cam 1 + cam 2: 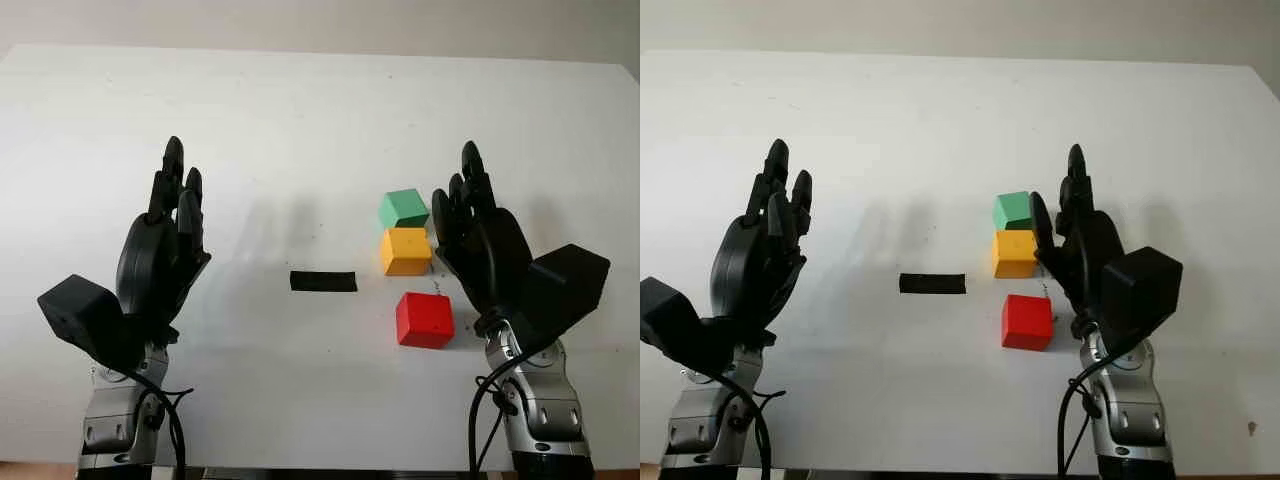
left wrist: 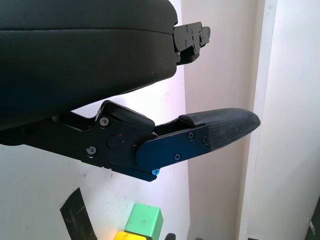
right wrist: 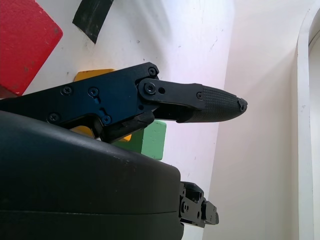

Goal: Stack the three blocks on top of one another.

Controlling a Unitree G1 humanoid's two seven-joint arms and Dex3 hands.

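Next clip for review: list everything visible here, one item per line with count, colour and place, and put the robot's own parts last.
green block: 1, green, on the table right of centre, farthest of the three blocks
yellow block: 1, yellow, just in front of the green block, very close to it
red block: 1, red, nearest the robot, apart from the yellow block
black tape strip: 1, black, flat on the table near centre, left of the blocks
table: 1, white, under everything
left hand: 1, black, open, over the table's left side
right hand: 1, black, open, just right of the blocks
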